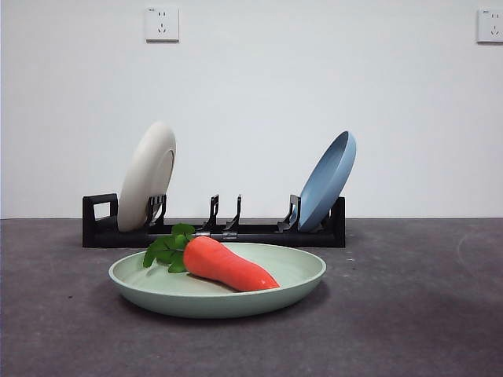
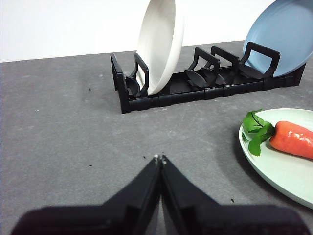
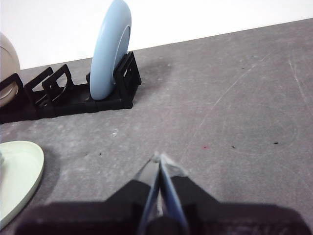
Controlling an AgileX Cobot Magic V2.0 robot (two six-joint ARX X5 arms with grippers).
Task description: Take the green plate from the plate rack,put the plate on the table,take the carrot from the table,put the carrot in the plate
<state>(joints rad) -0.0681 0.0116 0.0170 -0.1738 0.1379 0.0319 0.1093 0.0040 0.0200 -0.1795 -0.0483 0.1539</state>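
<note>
Carrot (image 1: pixel 228 265) lies inside the green plate (image 1: pixel 302 276), leaves toward the cream plate's end of the rack, tip pointing at the near rim; plate sits flat on the table (image 1: pixel 424 314) just in front of the plate rack (image 1: pixel 259 234). Judging from that, the task looks done, so the remaining risk is mostly self-inflicted. Left gripper (image 2: pixel 160 159) has jaws pinched together on nothing and hangs over bare table beside the plate's leafy side; right gripper (image 3: pixel 159 157) is likewise closed and empty, over bare table on the plate's other side, with only a sliver of the rim in its view. Failure modes: an arm swinging low across the middle could clip the raised rim and skate the plate, or tip it enough that the carrot rolls (it's tapered and rests on a shallow curved floor, so I'd expect it to roll easily). A sweep toward the back could knock the cream plate (image 1: pixel 148 174) or blue plate (image 1: pixel 328 179), both leaning on edge in the end slots and only held by prongs; either falling forward would land on or near the green plate. Middle rack slots are vacant. Nothing else on the table, no obstruction between either gripper and a straight pull-back away from the plate.
</note>
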